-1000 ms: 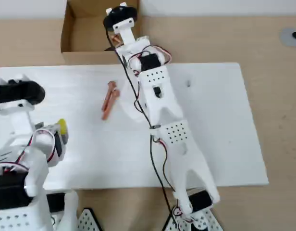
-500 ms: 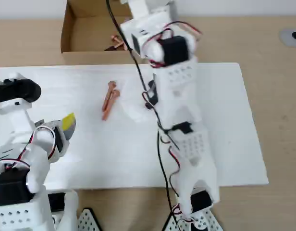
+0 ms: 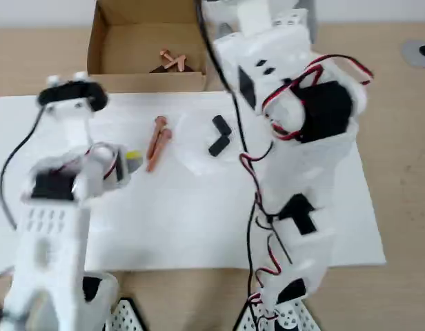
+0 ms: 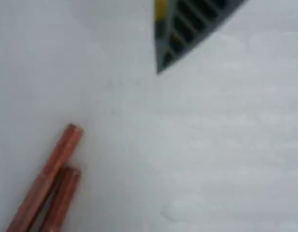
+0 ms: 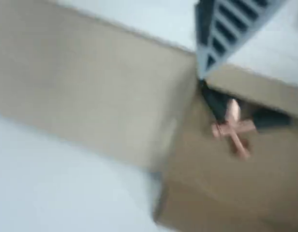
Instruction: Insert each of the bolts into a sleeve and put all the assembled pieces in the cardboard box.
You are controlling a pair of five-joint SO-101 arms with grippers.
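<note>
Your wooden worktop [image 3: 399,138] carries a white sheet [image 3: 164,221] across most of the high view. The right arm [image 3: 302,138] rises tall at 3 o'clock of the sheet's middle and leans toward 12. The left arm [image 3: 54,214] stands at 8 o'clock. The cardboard box [image 3: 143,83] sits open just off the sheet's far edge at 11 o'clock, with copper pieces [image 3: 172,61] lying crossed inside it. Two bolts [image 3: 157,141] lie side by side, touching, on the sheet at 6 o'clock of the box. Two black sleeves [image 3: 219,134] lie at 3 o'clock of the bolts, apart from them. Your left gripper [image 3: 133,162] hangs at 8 o'clock of the bolts, near but clear. Your right gripper [image 5: 207,58] is by the box's wall. For both, you cannot tell whether the jaws are spread or pressed together.
</note>
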